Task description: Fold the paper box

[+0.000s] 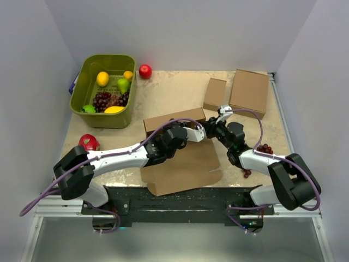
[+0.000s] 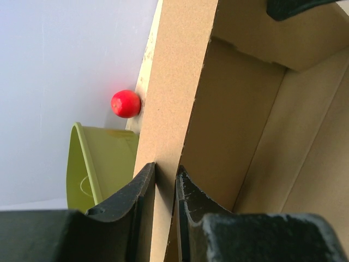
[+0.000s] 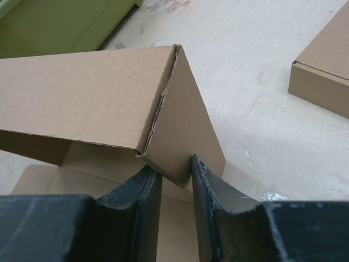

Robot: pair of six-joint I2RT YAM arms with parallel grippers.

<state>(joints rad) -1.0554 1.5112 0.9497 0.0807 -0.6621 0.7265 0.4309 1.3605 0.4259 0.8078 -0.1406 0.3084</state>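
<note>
The paper box (image 1: 185, 164) lies open in the middle of the table, its base flat and its far wall standing upright. My left gripper (image 1: 192, 135) is shut on that upright wall; in the left wrist view the cardboard (image 2: 174, 82) runs up from between my left gripper (image 2: 165, 177). My right gripper (image 1: 209, 129) is at the wall's right end. In the right wrist view the wall and its side flap (image 3: 185, 125) meet in a corner, and my right gripper (image 3: 176, 169) is closing on the flap's lower corner.
A green basket (image 1: 82, 82) of fruit stands at the back left, with a red apple (image 1: 145, 71) beside it. A small narrow box (image 1: 215, 94) and a medium flat box (image 1: 250, 91) lie at the back right. Grapes (image 1: 264, 148) lie by the right arm. A red fruit (image 1: 88, 142) lies at the left.
</note>
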